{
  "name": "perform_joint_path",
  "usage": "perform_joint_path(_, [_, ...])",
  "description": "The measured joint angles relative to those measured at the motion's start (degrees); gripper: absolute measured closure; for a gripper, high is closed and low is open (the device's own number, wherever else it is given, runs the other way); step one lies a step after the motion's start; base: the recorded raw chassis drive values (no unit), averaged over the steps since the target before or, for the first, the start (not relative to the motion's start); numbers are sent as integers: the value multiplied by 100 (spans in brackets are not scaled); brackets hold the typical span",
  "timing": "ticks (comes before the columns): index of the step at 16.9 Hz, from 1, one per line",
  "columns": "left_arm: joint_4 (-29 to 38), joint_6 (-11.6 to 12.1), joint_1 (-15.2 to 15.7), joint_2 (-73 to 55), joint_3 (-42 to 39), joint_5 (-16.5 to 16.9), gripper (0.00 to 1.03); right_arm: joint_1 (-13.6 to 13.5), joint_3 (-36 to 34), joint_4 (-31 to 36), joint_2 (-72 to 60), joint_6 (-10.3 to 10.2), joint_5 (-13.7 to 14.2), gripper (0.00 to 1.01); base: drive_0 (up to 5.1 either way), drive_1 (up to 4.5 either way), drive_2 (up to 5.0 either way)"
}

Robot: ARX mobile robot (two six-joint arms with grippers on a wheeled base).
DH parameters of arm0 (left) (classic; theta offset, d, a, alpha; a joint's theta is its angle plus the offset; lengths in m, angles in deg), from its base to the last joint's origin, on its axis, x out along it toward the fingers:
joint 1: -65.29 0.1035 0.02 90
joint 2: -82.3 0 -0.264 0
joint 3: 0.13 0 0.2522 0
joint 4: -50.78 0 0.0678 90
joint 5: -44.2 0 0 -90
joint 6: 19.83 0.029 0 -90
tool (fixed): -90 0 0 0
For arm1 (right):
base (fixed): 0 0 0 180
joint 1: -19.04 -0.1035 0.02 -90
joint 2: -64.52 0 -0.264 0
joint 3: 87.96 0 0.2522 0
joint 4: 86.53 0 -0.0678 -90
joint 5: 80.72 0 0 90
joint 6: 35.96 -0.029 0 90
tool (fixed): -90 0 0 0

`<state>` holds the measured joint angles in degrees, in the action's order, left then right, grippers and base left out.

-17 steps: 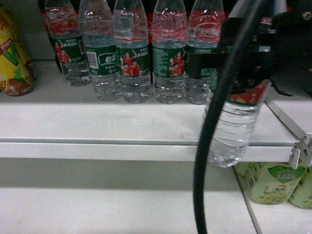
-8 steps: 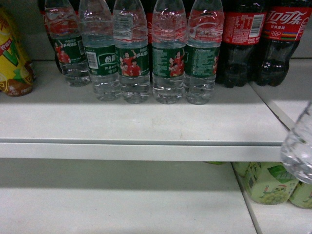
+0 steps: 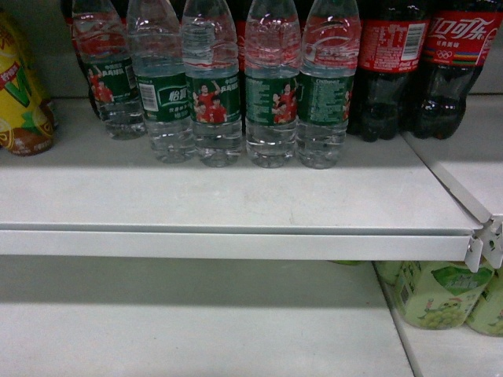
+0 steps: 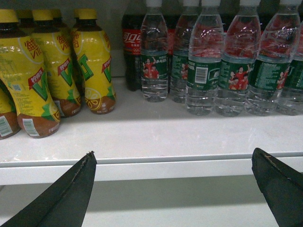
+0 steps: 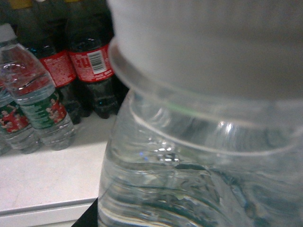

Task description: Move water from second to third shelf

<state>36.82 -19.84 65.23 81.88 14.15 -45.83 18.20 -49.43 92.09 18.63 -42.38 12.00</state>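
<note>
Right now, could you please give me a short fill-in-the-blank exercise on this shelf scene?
1. In the head view, the cola stands to the ___ of the water.
2. The left gripper is ___, with nothing in it.
3. The bottle filling the right wrist view has a ___ cap.
4. In the left wrist view, the yellow bottles stand to the ___ of the water.

Missing words: right; open; white; left.

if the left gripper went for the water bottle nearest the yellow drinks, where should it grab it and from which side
Probably around the green-labelled middle of that water bottle, coming straight in from the shelf's open front. It stands upright at the left end of the row, with a cola bottle behind and another water bottle close on its right. The open left gripper already faces the shelf.
</note>
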Motion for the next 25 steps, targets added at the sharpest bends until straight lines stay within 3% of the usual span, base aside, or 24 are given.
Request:
perform_joint_path(1, [0,0,0,0,-2,0,5,94,2,-76,72,0,-52,57,0,0,0])
perform_joint_path(4, [0,0,0,0,0,0,5,669,63,-787,601,-48,-673,57,0,0,0])
perform_joint_path(6, [0,0,0,0,0,0,5,1071,160,-1141,907,-127,-922,58,0,0,0])
perform_joint_path(8, [0,0,0,0,0,-2,5,1220,229,-1412,1241,-173,-1054,58,0,0,0])
perform_joint_path(11, [0,0,0,0,-2,0,5,1005,354,-1683,1523,-273,-1290,58,0,0,0])
perform_joint_path(13, [0,0,0,0,0,0,5,205,378,-1928,1725,-304,-975,58,0,0,0])
perform_joint_path(14, [0,0,0,0,0,0,5,120,398,-1928,1775,-302,-916,58,0,0,0])
perform_joint_path(25, [0,0,0,0,0,0,5,120,409,-2011,1790,-302,-828,58,0,0,0])
